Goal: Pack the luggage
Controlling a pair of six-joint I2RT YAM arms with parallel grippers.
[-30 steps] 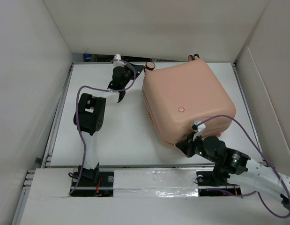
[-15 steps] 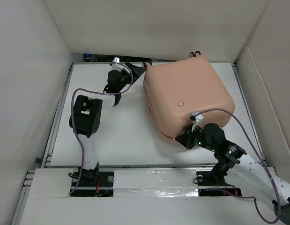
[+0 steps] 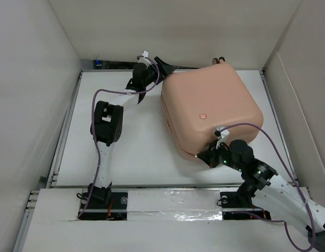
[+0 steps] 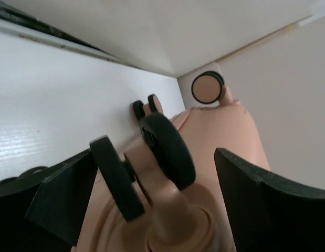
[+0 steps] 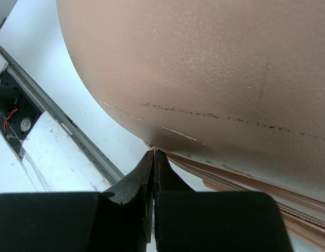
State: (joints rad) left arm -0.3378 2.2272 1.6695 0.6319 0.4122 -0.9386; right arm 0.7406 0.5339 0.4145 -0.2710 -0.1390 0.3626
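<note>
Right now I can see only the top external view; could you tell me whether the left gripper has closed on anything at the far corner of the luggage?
Observer: No, the left gripper is open. Its fingers stand on either side of a black double wheel of the luggage.
Operator: Thank you. And what is the right gripper doing?
Observer: The right gripper is shut, with its tips at the seam along the luggage's lower edge. I cannot tell whether they pinch anything.
Operator: Is another wheel in sight?
Observer: Yes, a second wheel, with a round peach face, sits at the next corner by the wall.
</note>
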